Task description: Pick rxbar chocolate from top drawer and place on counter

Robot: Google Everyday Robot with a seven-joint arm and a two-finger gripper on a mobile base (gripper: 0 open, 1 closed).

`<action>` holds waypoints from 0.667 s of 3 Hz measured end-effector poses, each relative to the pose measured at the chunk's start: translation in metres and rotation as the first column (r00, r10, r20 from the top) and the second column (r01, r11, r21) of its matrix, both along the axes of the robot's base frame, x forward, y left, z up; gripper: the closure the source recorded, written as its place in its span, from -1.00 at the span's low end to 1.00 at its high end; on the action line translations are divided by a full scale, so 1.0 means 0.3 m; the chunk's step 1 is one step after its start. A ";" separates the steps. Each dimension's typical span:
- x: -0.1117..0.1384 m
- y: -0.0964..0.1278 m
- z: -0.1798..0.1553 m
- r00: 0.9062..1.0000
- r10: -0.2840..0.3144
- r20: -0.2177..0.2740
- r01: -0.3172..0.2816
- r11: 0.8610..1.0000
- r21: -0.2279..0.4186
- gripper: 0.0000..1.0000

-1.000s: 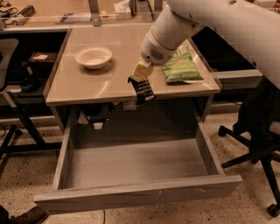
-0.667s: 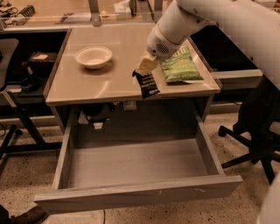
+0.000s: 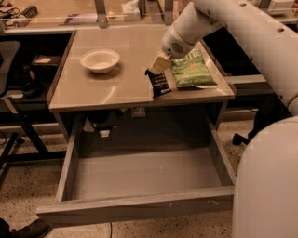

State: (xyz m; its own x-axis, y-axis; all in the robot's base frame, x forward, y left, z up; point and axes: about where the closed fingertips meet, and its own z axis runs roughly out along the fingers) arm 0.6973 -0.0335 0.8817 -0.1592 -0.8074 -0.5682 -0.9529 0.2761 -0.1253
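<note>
My gripper (image 3: 156, 68) hangs over the front right part of the beige counter (image 3: 125, 51) and is shut on the rxbar chocolate (image 3: 159, 83), a small black wrapper with white lettering. The bar hangs tilted, its lower end at or just above the counter surface near the front edge, just left of the green chip bag (image 3: 191, 69). Below, the top drawer (image 3: 139, 179) stands pulled fully open, and its grey floor shows nothing inside.
A white bowl (image 3: 99, 60) sits on the counter's left half. A long wooden desk with clutter (image 3: 70, 11) runs behind. A dark chair (image 3: 14, 69) stands at left, chair legs (image 3: 247, 135) at right. My white arm (image 3: 260, 56) fills the right side.
The gripper has carried the rxbar from the counter's front edge and farther back over the counter, toward the chip bag. The drawer has stayed open.
</note>
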 end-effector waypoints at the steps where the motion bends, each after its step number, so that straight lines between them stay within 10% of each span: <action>1: 0.076 0.011 -0.031 1.000 0.010 -0.015 -0.009 1.000 0.017 1.00; 2: 0.138 0.085 -0.047 0.999 0.045 -0.031 -0.043 0.997 0.057 1.00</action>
